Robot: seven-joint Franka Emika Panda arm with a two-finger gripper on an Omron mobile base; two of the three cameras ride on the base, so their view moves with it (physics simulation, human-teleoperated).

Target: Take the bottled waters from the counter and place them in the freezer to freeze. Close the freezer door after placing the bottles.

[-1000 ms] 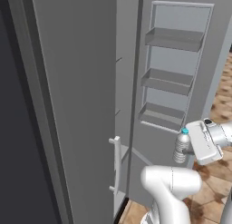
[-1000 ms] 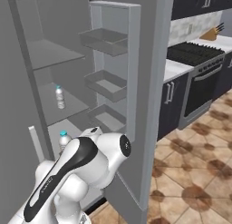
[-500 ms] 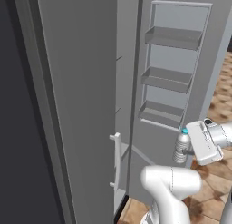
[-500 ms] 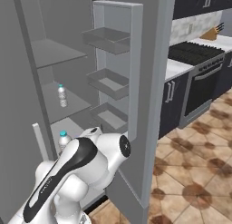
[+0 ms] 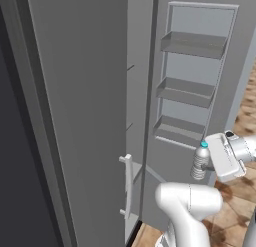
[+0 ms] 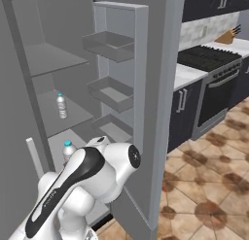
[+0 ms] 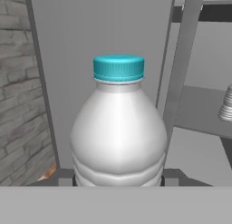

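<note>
I have one bottled water (image 7: 118, 128) clamped upright in the gripper (image 5: 212, 166), at the lower right of the left base view, before the open freezer door (image 5: 197, 91). My right base view adds the second bottle (image 6: 61, 106) standing on a freezer shelf (image 6: 73, 115) at centre left.

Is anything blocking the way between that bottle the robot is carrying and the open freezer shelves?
Nothing visible. The gripper holds the clear teal-capped bottle before the open grey freezer; its door is swung wide, and another bottle stands on a shelf.
</note>
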